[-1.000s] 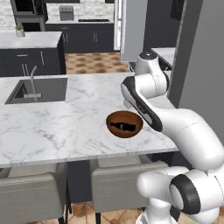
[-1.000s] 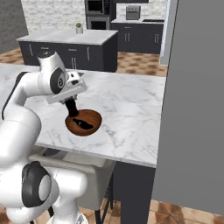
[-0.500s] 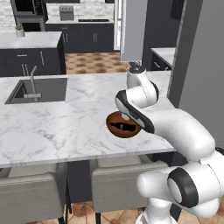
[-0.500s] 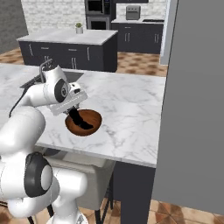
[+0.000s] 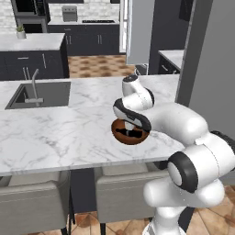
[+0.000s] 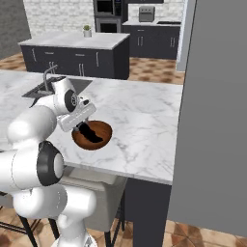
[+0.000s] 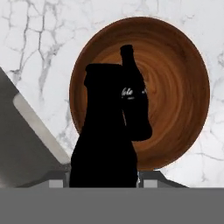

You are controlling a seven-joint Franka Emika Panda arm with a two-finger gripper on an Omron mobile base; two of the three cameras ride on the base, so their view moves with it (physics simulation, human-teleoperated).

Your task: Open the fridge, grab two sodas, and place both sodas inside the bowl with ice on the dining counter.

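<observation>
The reddish-brown bowl [image 5: 120,131] [image 6: 102,129] [image 7: 175,87] sits on the white marble dining counter [image 5: 55,133] [image 6: 140,116], near its front edge. One black soda [image 7: 134,109] lies inside the bowl. My gripper [image 7: 104,178] [image 6: 80,128] hovers just over the bowl's near side, shut on a second soda [image 7: 105,144], which hangs base-down toward the bowl and hides part of it. No ice can be made out in the bowl. A tall grey slab [image 6: 212,120] rises at the right; I cannot tell whether it is the fridge.
A sink with a faucet [image 5: 36,94] [image 6: 48,82] is set in the counter to the left of the bowl. Grey stools [image 5: 124,183] stand under the counter's front edge. Dark cabinets [image 5: 41,59] with light tops stand across the floor behind.
My hand has come down from above the counter to just over the bowl, with the soda still in it. The bowl and the soda inside it have not moved.
</observation>
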